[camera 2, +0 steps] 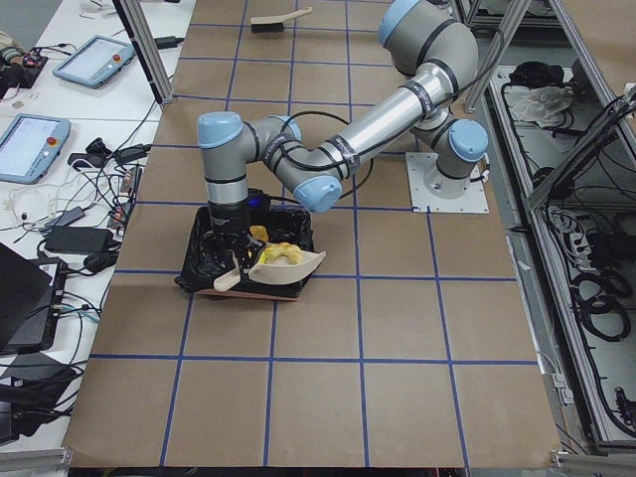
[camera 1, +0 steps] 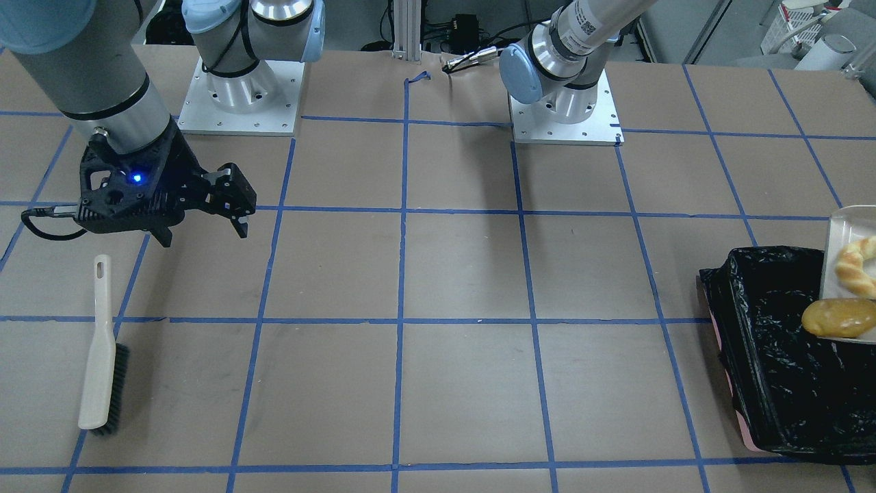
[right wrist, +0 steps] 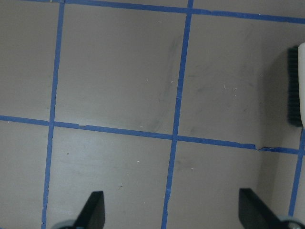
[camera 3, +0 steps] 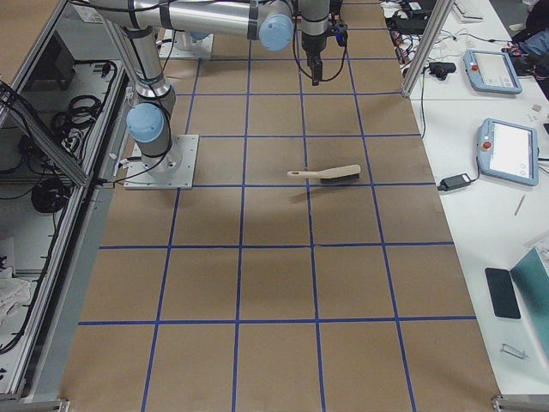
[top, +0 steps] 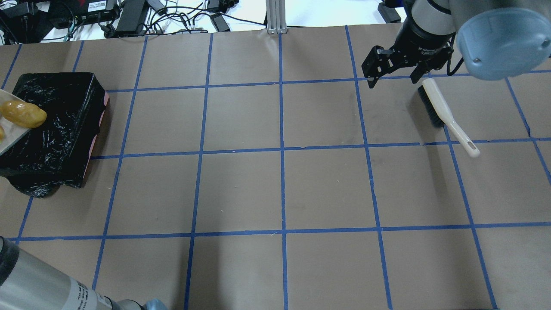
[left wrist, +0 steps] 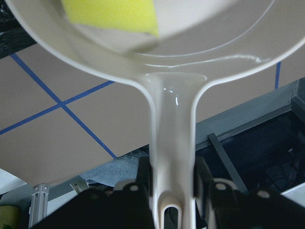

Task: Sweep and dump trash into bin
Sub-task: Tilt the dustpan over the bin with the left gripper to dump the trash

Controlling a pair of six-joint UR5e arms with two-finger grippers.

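My left gripper (left wrist: 171, 193) is shut on the handle of the beige dustpan (left wrist: 171, 119) and holds it tilted over the bin (camera 1: 773, 342), a pink box lined with a black bag. In the pan lie the golden-brown potato lump (camera 1: 838, 318), the tan croissant piece (camera 1: 855, 267) and the yellow sponge (left wrist: 114, 14). The potato (top: 21, 114) lies at the pan's lower edge, over the bin (top: 64, 125). My right gripper (camera 1: 203, 233) is open and empty, hovering over the table next to the hand brush (camera 1: 102, 349).
The brush (top: 443, 114) lies flat on the brown paper on my right side, bristles toward my right gripper (top: 392, 81). Blue tape lines grid the table. The two arm bases (camera 1: 239, 103) stand at the robot's edge. Cables and devices lie beyond the table's far edge.
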